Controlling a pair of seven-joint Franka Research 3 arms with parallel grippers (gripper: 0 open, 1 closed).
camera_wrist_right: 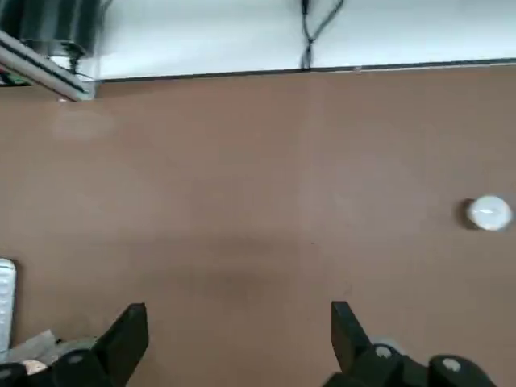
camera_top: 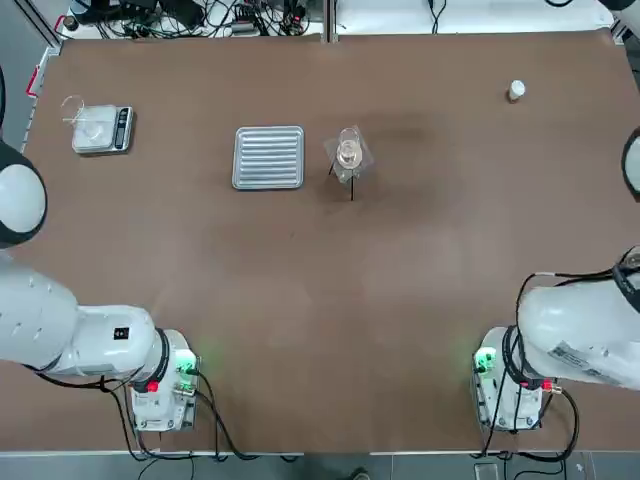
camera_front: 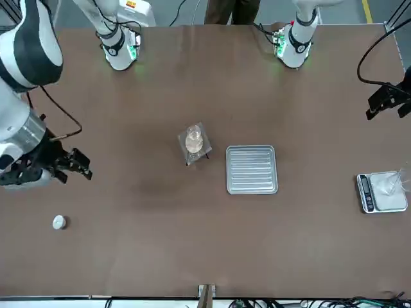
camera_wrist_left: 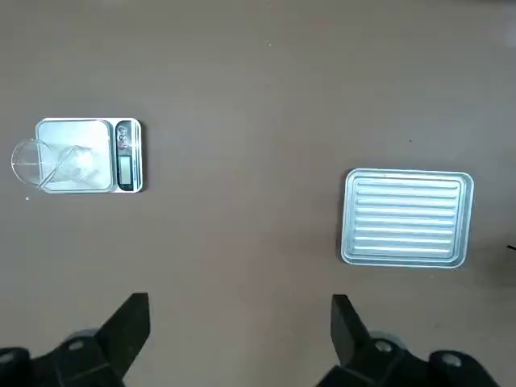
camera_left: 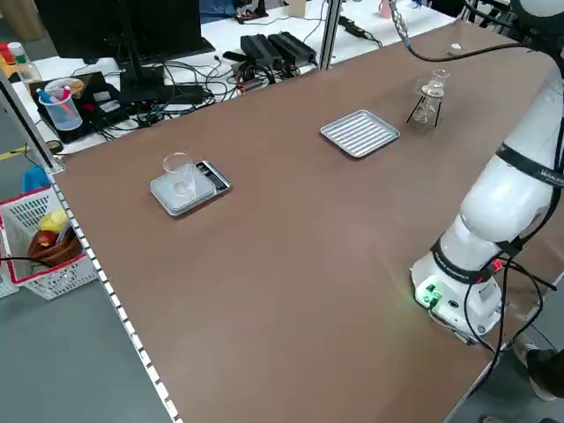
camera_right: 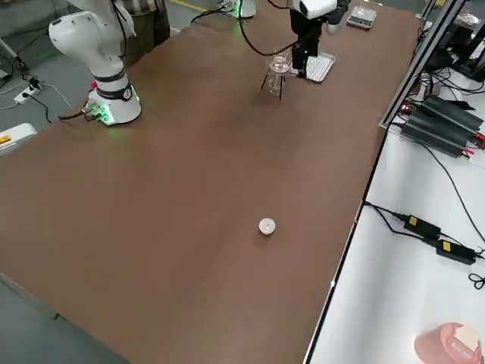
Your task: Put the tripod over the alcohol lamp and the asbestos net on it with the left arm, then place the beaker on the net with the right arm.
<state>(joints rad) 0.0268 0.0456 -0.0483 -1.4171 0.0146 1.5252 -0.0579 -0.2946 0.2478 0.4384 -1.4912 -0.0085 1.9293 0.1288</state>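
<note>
Mid-table, the black tripod (camera_left: 413, 113) stands over the alcohol lamp (camera_left: 426, 112). The grey asbestos net (camera_front: 202, 145) lies on its ring, and the clear beaker (camera_front: 194, 138) stands upright on the net. My left gripper (camera_wrist_left: 239, 330) hangs open and empty high over the table's left side, looking down on the scale and the tray. It also shows as the right-hand gripper in the front view. My right gripper (camera_front: 82, 164) is open and empty above the right side, well clear of the stack.
A ribbed silver tray (camera_top: 268, 157) lies just left of the stack. At the far left a grey scale (camera_top: 103, 130) carries a glass beaker. A small white cap stands at the far right. Cables run along the far edge.
</note>
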